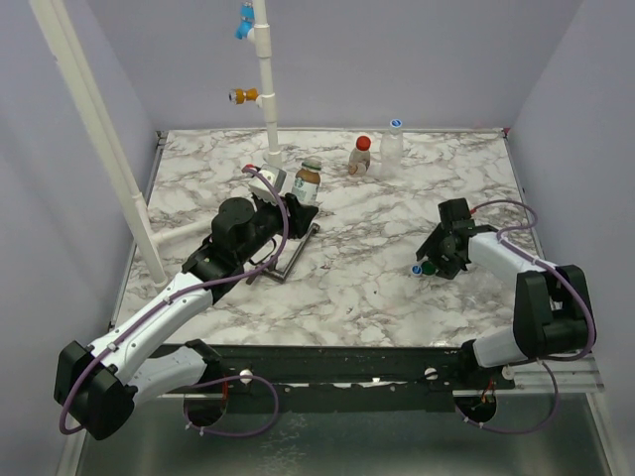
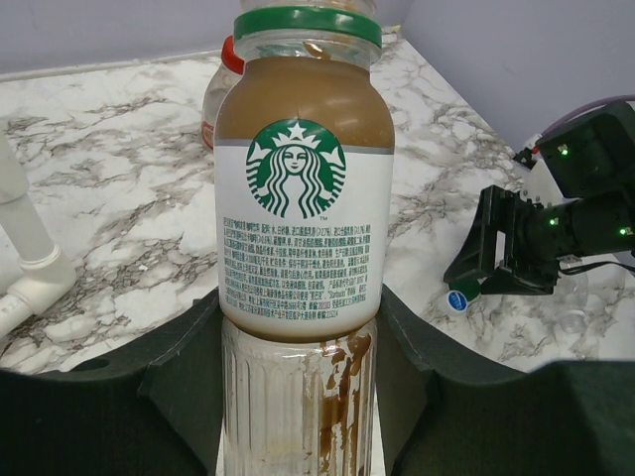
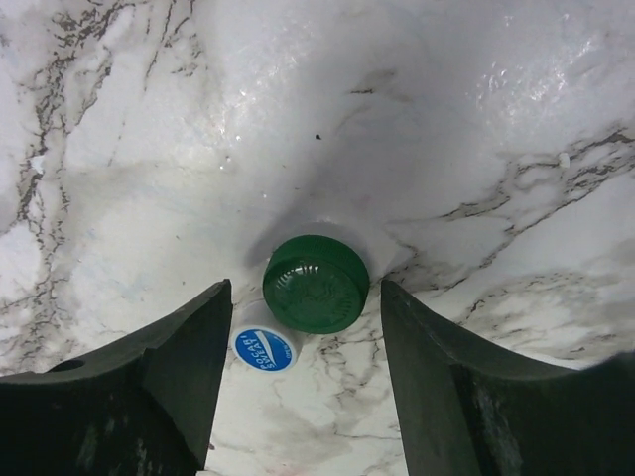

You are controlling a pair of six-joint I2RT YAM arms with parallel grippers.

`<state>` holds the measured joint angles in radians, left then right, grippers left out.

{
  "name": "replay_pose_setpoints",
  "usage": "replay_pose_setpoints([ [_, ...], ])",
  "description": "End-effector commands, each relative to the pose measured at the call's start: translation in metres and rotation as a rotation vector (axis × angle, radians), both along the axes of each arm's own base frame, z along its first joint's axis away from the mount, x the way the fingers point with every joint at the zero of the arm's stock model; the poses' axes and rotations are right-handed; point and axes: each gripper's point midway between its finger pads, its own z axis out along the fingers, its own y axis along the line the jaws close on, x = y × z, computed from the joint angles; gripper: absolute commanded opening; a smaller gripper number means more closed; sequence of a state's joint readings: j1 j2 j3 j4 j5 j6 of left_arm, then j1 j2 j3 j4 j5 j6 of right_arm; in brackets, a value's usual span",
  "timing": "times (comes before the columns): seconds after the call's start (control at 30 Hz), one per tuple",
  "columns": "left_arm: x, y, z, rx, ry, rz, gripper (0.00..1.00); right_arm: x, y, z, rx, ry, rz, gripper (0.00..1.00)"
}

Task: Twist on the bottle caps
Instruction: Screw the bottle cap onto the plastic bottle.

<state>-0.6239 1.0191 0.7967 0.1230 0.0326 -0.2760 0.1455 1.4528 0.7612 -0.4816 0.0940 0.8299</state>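
A Starbucks coffee bottle (image 2: 303, 188) with a green neck ring is held between the pads of my left gripper (image 2: 298, 397), which is shut on its ribbed clear base. From above, this bottle (image 1: 309, 181) is held up above the table, left of centre toward the back. My right gripper (image 3: 305, 293) points down over a green cap (image 3: 316, 283) lying on the marble. Its fingers (image 3: 189, 347) stand on either side of the cap with gaps, so it is open. A white-and-blue cap (image 3: 265, 349) lies touching the green one, close to the left finger. From above, the right gripper (image 1: 431, 264) is at mid-right.
A bottle with a red cap (image 1: 361, 156) and a clear bottle with a white-and-blue cap (image 1: 394, 144) stand at the back. A white pipe (image 1: 268, 89) with orange (image 1: 243, 96) and blue (image 1: 244, 25) fittings rises at the back left. A metal bracket (image 1: 293, 256) lies under the left arm.
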Motion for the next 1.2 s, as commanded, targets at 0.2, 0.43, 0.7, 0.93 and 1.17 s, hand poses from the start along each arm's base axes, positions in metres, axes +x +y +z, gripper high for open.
replay_pose_setpoints([
  [0.2, 0.002, -0.01, 0.001, 0.013, 0.001, -0.045, 0.23, -0.008, -0.017, -0.001, -0.168, 0.037, -0.003, 0.53],
  [0.43, 0.002, -0.026, -0.005, 0.027, 0.014, -0.123, 0.26, -0.003, -0.014, 0.002, -0.235, 0.033, 0.033, 0.51],
  [0.7, -0.005, -0.048, -0.017, 0.087, -0.037, -0.287, 0.33, 0.008, -0.01, 0.015, -0.236, 0.004, 0.072, 0.26],
  [0.93, -0.021, -0.056, -0.008, 0.032, -0.253, -0.386, 0.32, 0.032, 0.011, 0.07, -0.154, -0.117, 0.17, 0.18],
  [1.17, -0.04, -0.059, -0.01, 0.043, -0.388, -0.481, 0.32, 0.05, 0.092, 0.174, 0.19, -0.418, 0.513, 0.17],
])
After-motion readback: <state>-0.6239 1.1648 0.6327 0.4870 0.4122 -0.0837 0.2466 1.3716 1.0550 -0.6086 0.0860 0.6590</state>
